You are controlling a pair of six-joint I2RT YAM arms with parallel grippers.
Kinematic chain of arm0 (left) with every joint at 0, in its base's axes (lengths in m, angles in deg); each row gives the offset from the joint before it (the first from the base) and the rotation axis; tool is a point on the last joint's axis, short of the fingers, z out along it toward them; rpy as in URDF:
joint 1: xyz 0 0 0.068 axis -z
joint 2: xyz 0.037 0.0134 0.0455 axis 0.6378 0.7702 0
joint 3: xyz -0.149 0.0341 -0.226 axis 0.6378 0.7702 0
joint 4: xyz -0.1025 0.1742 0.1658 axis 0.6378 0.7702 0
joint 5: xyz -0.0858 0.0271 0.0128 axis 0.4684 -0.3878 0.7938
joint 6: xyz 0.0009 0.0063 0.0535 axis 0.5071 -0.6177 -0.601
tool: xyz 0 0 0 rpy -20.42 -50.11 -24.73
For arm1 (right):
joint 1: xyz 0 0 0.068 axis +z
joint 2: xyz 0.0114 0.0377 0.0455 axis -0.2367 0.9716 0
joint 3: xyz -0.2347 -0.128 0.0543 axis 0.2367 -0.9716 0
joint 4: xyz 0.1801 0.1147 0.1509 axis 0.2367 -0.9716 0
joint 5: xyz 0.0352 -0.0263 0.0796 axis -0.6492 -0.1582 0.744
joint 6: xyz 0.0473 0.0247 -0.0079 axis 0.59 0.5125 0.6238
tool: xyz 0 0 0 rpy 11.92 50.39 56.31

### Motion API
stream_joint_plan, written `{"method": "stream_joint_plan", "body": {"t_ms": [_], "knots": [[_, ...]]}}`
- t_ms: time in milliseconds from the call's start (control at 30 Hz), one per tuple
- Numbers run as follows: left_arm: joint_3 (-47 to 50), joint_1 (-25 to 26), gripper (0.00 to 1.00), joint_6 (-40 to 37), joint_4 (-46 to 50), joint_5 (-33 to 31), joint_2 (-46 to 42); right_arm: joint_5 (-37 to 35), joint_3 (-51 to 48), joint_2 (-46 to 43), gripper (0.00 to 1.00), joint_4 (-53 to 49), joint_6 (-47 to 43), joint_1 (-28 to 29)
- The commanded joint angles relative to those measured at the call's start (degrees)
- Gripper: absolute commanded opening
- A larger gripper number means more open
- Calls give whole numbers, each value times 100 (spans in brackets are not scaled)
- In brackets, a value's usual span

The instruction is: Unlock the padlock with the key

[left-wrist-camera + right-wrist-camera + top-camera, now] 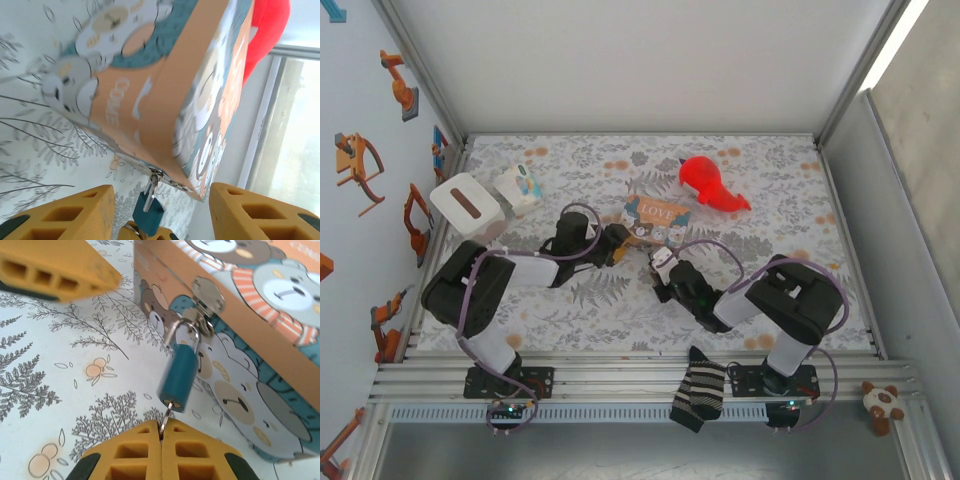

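Padlock, small and teal-bodied, hangs by its shackle from the hasp on the front of the LOVE tin. The key is seated in its underside. The right gripper, just in front of the tin, has its jaws pressed together on the key's thin head. The left gripper stands with its jaws well apart to the left of the lock, touching nothing.

The likely trouble is that the lock dangles free. With nothing bracing the body, a turn of the key may simply swing or spin it on the hasp. The narrow pinch could also slip off the key, or the pull could drag the tin across the cloth.

That cloth is pale with grey ferns and orange blossoms. Beyond the tin lies a red plush toy. White panels on aluminium rails enclose the table, and the wall to the left of the tin carries orange robot-arm stickers.
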Motion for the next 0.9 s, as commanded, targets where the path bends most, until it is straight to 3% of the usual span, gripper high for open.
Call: {"method": "stream_joint_plan", "body": {"t_ms": [0,167,400,667,867], "knots": [[38,-184,53,-592,861,-137,-397,413,-238,-221,0,75,692,-180],[-65,-397,53,-944,1571,-249,-787,1222,-437,-457,0,129,1278,-602],[-269,-461,55,-1273,2091,-362,-996,1533,-588,-468,1,142,1565,-797],[-307,-562,56,-1536,2495,-474,-1260,1592,-750,-557,21,133,1768,-1037],[-699,-586,62,-2442,3599,-766,-1579,1618,-800,-1104,30,-363,1836,-1189]]}}
